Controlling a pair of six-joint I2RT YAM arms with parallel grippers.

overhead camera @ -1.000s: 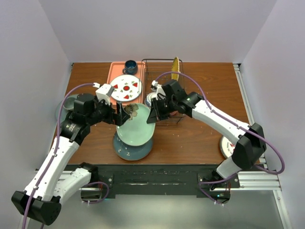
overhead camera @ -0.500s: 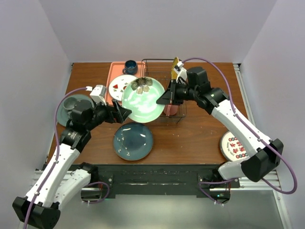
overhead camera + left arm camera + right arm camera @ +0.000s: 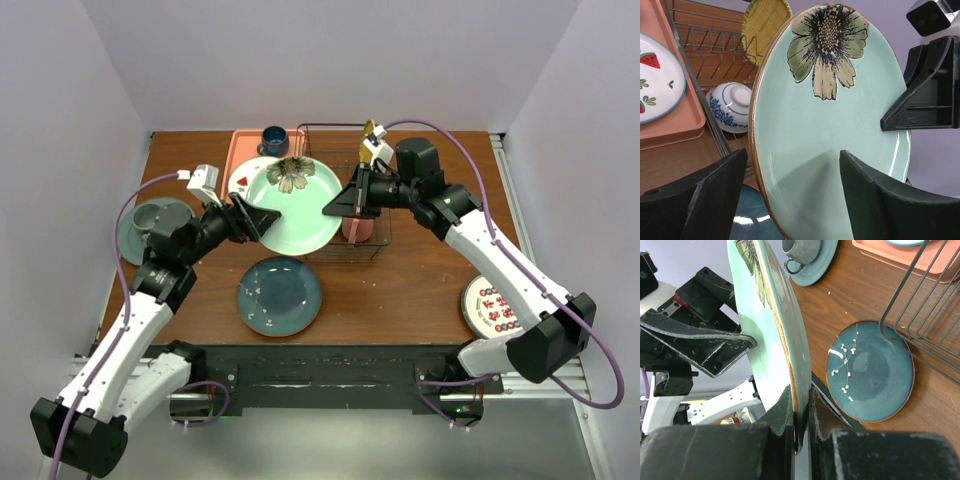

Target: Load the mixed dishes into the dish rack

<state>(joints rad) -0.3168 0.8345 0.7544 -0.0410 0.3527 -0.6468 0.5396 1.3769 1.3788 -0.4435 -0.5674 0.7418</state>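
Peering past the flowered green plate (image 3: 300, 205), we lose much of the scene. It hangs on edge beside the dish rack (image 3: 715, 55), outside it, and covers most of the strawberry plate (image 3: 243, 178) on the pink tray (image 3: 240, 145). The right claw (image 3: 800, 407) is clamped tight on its rim. The left claw (image 3: 792, 155) gapes wide before the plate's face; we cannot tell whether either finger touches it. Inside the rack, the blue-and-white bowl (image 3: 732, 107) shows only from the left wrist, and the yellow plate (image 3: 765, 20) is cut off.
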